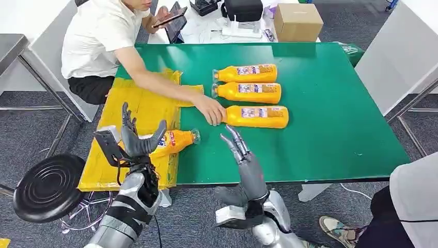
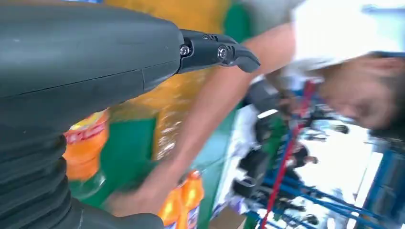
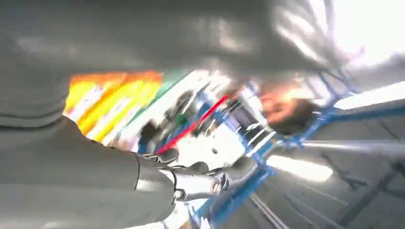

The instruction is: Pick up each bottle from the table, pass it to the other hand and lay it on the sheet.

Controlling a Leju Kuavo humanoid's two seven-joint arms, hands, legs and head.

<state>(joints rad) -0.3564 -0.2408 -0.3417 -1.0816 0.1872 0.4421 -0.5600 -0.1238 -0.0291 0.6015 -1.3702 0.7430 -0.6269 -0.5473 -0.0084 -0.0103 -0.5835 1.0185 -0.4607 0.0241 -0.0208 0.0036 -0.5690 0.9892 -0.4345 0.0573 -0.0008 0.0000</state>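
Note:
Three orange bottles lie side by side on the green table [image 1: 330,134]: the far one [image 1: 246,73], the middle one [image 1: 248,92] and the near one [image 1: 256,116]. A fourth bottle [image 1: 174,141] lies across the right edge of the yellow sheet [image 1: 135,106], cap pointing right. My left hand [image 1: 135,138] stands at that bottle's base end, fingers raised and spread, gripping nothing. My right hand [image 1: 238,147] hovers over the table's front, fingers straight and apart, just short of the near bottle. The left wrist view shows my left hand [image 2: 95,62] and the fourth bottle [image 2: 83,148].
A seated person in a white shirt [image 1: 100,36] reaches across the sheet, their hand [image 1: 210,110] on the near bottle's cap. Another person [image 1: 408,206] stands at the front right. A black stool [image 1: 49,186] sits at the front left. A cardboard box [image 1: 297,21] stands behind.

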